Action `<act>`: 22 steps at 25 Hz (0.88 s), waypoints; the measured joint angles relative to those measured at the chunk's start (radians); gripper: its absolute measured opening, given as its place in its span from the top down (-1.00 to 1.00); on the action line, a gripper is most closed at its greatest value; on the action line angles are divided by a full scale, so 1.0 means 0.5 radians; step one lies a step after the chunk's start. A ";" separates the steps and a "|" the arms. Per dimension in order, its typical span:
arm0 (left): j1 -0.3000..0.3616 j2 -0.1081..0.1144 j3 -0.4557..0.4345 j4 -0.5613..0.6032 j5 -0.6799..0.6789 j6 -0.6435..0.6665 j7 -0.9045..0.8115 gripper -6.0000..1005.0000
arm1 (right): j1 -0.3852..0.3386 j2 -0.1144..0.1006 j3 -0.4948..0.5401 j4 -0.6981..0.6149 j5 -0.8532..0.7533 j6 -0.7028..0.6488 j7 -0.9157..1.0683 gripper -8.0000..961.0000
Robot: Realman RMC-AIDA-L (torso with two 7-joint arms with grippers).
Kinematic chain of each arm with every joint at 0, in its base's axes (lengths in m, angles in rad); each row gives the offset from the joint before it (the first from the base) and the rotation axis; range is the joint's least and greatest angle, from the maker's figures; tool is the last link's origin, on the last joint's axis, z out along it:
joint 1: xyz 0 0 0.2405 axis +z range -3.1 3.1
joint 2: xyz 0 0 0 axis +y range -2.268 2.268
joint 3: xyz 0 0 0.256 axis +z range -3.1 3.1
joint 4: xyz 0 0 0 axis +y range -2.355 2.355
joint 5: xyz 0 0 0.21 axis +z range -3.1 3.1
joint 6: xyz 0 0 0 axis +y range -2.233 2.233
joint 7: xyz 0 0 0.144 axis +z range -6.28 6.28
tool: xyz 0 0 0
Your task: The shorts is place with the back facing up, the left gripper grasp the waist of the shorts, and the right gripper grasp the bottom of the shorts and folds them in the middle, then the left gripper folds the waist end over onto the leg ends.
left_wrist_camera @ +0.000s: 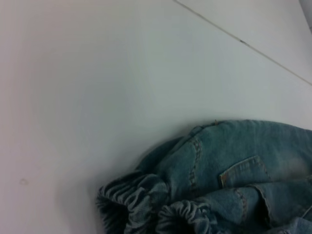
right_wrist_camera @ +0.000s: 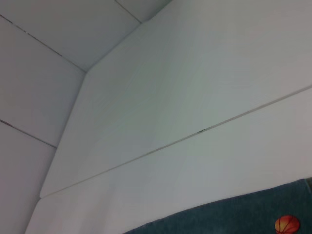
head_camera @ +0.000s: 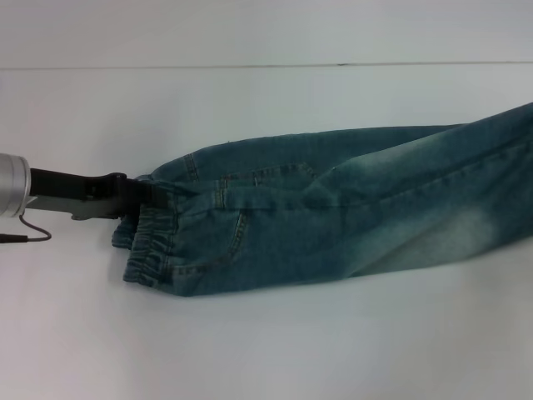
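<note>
Where the white bench (head_camera: 250,350) spreads before the robot, the blue-green washed denim shorts (head_camera: 333,217) lie lengthwise across it, folded along their length so that one leg rests on the other. Pale faded patches mark the denim toward the robot's right, where the legs run out past the edge of the head view, so the hems cannot be seen there. A back patch pocket with tan stitching (head_camera: 266,179) faces up near the narrow end. The puckered, gathered elastic waistband (head_camera: 146,250) forms that narrow end on the robot's left, bunched and slightly lifted at its upper corner.

At that corner the left gripper (head_camera: 141,193), black and two-fingered on a silver cylindrical wrist (head_camera: 12,183), reaches in level from the left and is half open at the waistband, with a thin black cable (head_camera: 25,232) looping beneath it. The left wrist view shows the ruffled waistband (left_wrist_camera: 146,204) crumpled close up, with the pocket (left_wrist_camera: 243,175) beside it.

The right gripper itself appears in no view; its wrist view shows only a strip of denim (right_wrist_camera: 229,217) with a small orange-red basketball print (right_wrist_camera: 286,224) against the white bench (right_wrist_camera: 170,97).
</note>
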 joint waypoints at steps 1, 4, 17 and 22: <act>0.000 0.000 0.000 0.000 0.000 0.000 0.000 0.12 | 0.002 0.001 0.000 0.000 0.000 0.000 0.000 0.96; -0.006 -0.002 0.005 0.000 -0.006 -0.008 0.000 0.14 | 0.006 0.003 0.000 0.000 0.000 -0.001 -0.003 0.96; 0.006 0.004 -0.023 0.020 -0.017 0.034 0.023 0.71 | -0.002 0.002 0.000 0.000 0.000 0.000 -0.004 0.96; 0.008 0.005 -0.022 0.021 -0.018 0.037 0.045 0.81 | -0.006 0.002 0.002 0.000 0.001 0.000 -0.007 0.96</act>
